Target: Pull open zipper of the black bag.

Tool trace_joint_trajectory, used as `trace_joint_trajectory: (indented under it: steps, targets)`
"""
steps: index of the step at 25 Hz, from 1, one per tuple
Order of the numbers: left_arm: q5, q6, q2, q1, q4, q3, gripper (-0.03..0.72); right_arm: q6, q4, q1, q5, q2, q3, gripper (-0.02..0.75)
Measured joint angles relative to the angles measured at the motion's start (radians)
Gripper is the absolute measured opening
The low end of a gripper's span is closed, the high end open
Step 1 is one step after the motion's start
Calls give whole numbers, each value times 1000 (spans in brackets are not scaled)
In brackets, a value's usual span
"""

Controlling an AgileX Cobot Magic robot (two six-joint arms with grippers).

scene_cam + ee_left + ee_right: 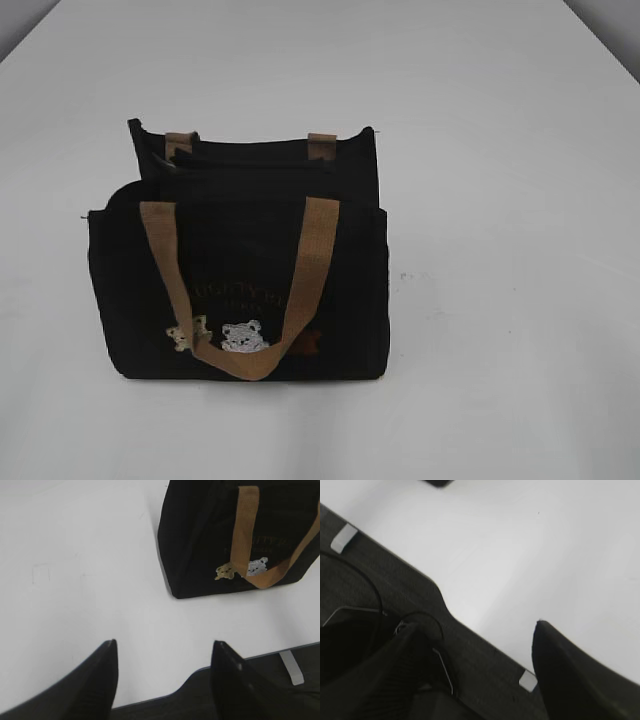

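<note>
Only the tips of the robot show, in the two wrist views. The left tool (pixel 162 680) ends in two black fingers (pixel 92 690), broad at the base and tapering to blunt points, their inner faces matte with fine ribbing. The right tool (pixel 485 670) has the same black, wedge-shaped fingers (pixel 570 675), one showing a faintly ribbed surface. Thin black cables (pixel 375 597) loop beside the right tool's finger, and a slim pale wire (pixel 442 670) runs along it.
</note>
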Motion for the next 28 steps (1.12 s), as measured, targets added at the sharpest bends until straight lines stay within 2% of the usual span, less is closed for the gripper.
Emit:
trace_joint_trajectory:
  steps: [3,7,12,28]
  targets:
    - [-2,-1,-85,0,1,50,444,-4,1,0,-29,-141,23,530]
    - [-26,-1,-132,0,12,53,444,-6,1,0,-55,-236,36,530]
    - [-123,-2,-130,0,8,90,444,-7,2,0,-60,-240,36,530]
    - [-141,-2,-122,0,7,95,399,-7,4,-4,-64,-240,36,530]
